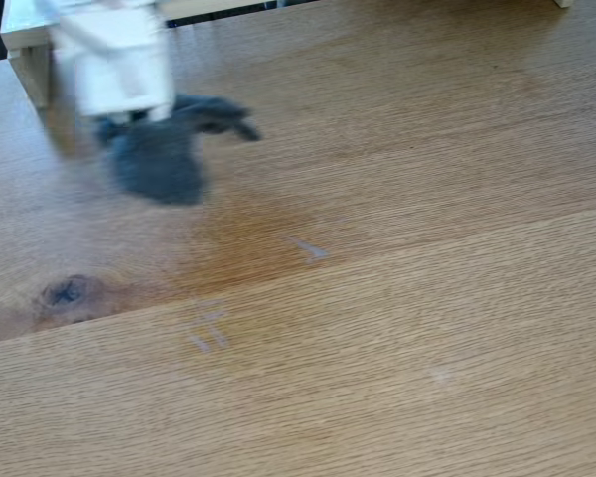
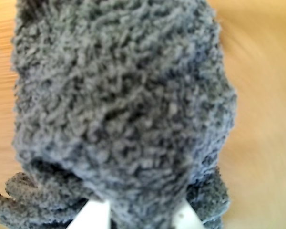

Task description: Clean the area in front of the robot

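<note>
Oak tabletop [image 1: 397, 328], one grey cloth [image 1: 159, 159]

My surface [image 1: 427, 328] runs wide w/ light-brown oak grain, lit bright & even, w/ a soft sheen near the top right of the fixed view. White wooden frame [image 1: 25, 45] stands at the top left corner; a dark gap shows behind it. Wrist view: blurred wood on both sides.

Item count: one white robot arm [image 1: 114, 60]; one dark grey fuzzy cloth [image 1: 159, 159]; one oak-grain tabletop [image 1: 427, 298] bearing one dark knot [image 1: 68, 292] and two groups of pale grey streaks [image 1: 209, 328]; one white wooden frame [image 1: 25, 50].
</note>
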